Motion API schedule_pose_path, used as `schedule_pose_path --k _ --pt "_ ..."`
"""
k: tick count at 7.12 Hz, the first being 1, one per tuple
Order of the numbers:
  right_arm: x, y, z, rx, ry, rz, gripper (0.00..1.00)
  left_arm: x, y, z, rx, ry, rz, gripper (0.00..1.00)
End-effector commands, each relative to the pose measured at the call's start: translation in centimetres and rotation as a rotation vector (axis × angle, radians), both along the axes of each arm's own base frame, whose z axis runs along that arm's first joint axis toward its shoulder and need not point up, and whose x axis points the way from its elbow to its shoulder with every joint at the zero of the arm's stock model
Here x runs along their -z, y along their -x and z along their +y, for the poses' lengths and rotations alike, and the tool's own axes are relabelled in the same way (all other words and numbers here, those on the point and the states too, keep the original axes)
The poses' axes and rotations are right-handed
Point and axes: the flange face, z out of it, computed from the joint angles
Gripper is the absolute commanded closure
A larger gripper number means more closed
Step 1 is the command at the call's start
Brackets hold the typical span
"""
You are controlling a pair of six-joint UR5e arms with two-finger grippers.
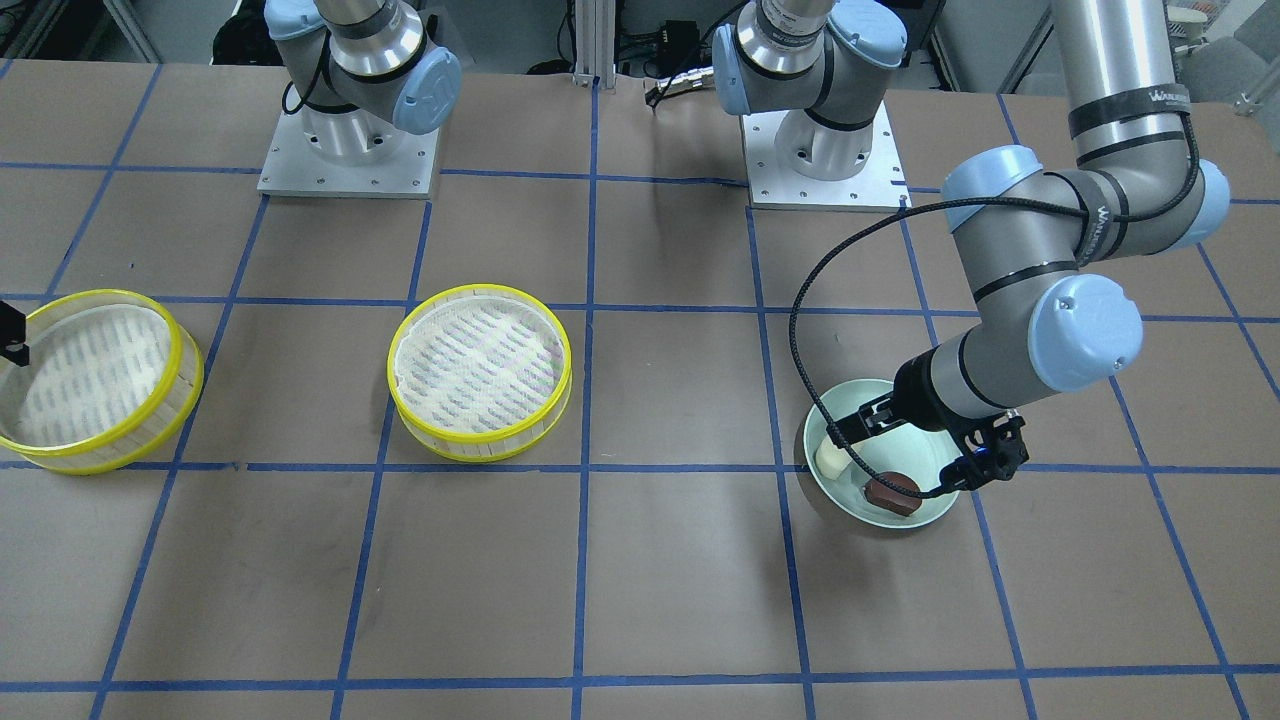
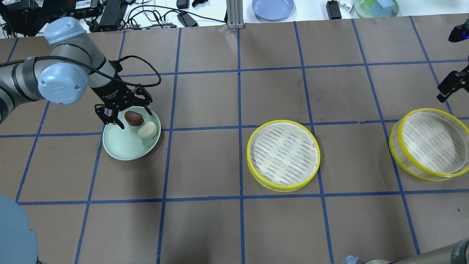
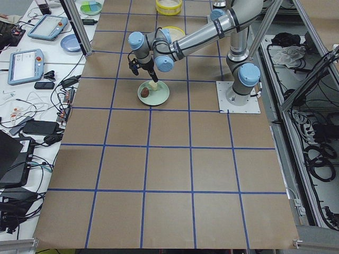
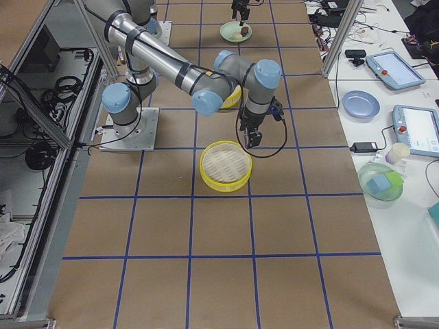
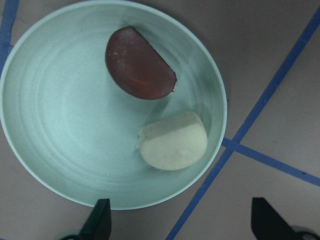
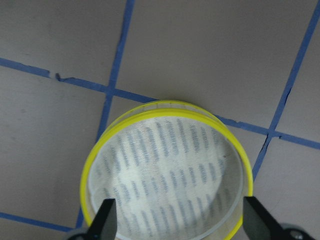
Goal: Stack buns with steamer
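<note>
1. Hovering over the edge of the pale green plate, L gripper has its jaws spread wide w/ nothing btwn them. It's released, which looks like setup for a top-down pick.
2. Both buns are on the plate, on the side away from the robot base, just beside each other: brown bun and white bun. Neither is in a steamer, so the task looks barely begun.
3. White bun lies nearer the jaw line in the wrist view. Prob the first target, can't be sure.
4. Buns sit close, so a closing finger could nudge the brown one. The wide opening gives some margin.
5. R gripper hangs over the end steamer tray, jaws also apart, gripping nothing. Likely staged to lift it for stacking.
6. Middle steamer tray has no bun in it and sits well apart from the plate, btwn the two arms. Plausible drop spot for the L arm.
</note>
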Motion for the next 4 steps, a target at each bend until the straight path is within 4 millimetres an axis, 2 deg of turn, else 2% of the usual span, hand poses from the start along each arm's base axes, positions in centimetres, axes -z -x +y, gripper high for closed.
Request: schedule_pose_path --k 1,3,4 --pt "5.7 5.7 -0.4 -0.050 -0.014 0.002 0.12 3.6 -0.1 -0.6 0.001 -0.052 0.011 0.02" --pt "9.5 6.7 0.0 -0.056 -0.103 0.048 0.28 5.2 -0.4 -1.3 -0.002 -0.046 0.007 0.02" --pt "11.3 7.3 0.3 -0.048 -0.106 0.047 0.30 5.6 -0.4 -1.3 0.000 -0.053 0.007 0.02"
